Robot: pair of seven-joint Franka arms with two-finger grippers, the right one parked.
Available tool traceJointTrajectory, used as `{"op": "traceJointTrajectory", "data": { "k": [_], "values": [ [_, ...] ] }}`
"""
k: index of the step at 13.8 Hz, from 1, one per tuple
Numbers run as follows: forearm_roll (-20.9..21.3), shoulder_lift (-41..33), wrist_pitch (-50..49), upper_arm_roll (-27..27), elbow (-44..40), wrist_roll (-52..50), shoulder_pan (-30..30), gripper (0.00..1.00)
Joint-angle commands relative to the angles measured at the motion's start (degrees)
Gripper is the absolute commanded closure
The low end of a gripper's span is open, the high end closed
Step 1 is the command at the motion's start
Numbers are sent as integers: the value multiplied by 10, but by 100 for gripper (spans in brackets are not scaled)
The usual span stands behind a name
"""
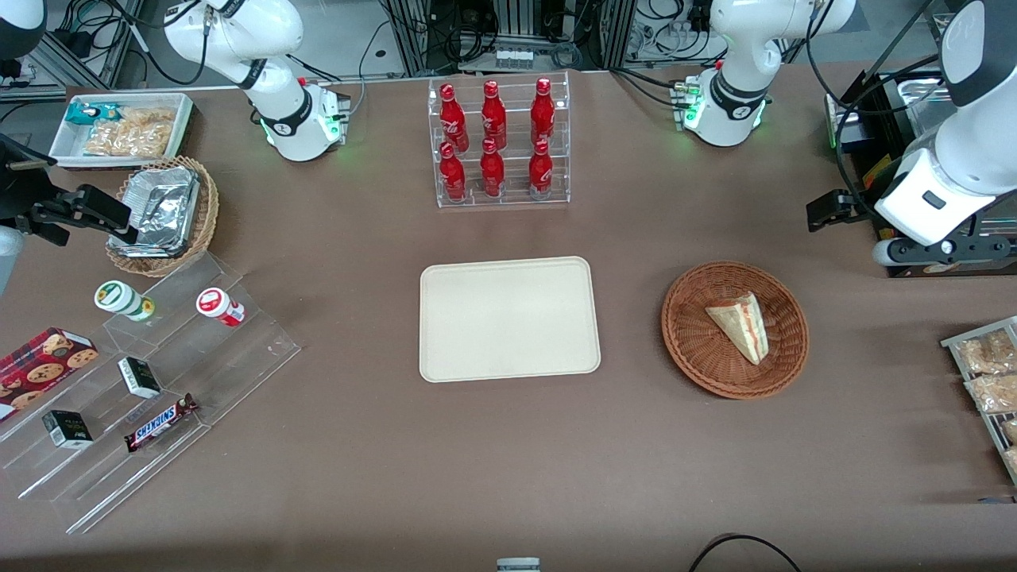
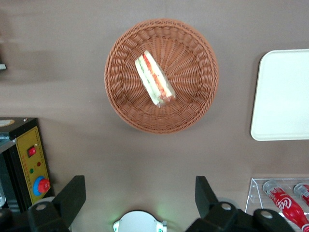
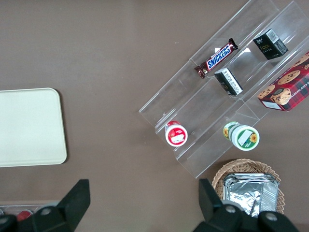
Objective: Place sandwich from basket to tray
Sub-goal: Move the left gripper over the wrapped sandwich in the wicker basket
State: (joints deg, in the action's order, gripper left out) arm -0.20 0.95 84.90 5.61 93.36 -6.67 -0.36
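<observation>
The sandwich point(image 1: 740, 326), a pale wedge in clear wrap with red and green filling, lies in the round reddish-brown wicker basket point(image 1: 690, 349). Both also show in the left wrist view, sandwich point(image 2: 154, 79) in basket point(image 2: 193, 108). The cream tray point(image 1: 508, 318) lies flat and bare beside the basket, toward the parked arm's end; its edge shows in the left wrist view point(image 2: 285, 96). My left gripper point(image 1: 830, 209) hangs high over the table, farther from the front camera than the basket and apart from it. It point(image 2: 139, 193) is open and holds nothing.
A clear rack of red bottles point(image 1: 496, 143) stands farther from the front camera than the tray. A black control box point(image 2: 26, 164) and snack packets point(image 1: 989, 373) sit at the working arm's end. A clear stepped display point(image 1: 143, 381), a tan basket with foil point(image 1: 163, 214) and a white snack tray point(image 1: 119, 127) lie toward the parked arm's end.
</observation>
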Motion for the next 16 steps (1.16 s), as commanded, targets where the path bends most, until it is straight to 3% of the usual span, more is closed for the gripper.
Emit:
{"op": "traceJointTrajectory", "data": {
  "k": [1,6,16],
  "values": [
    [-1,5,9,7,3,31,7,0],
    [2,27,52,9,57,46,5,0],
    [3,27,396,9,319,37,5,0]
  ]
}}
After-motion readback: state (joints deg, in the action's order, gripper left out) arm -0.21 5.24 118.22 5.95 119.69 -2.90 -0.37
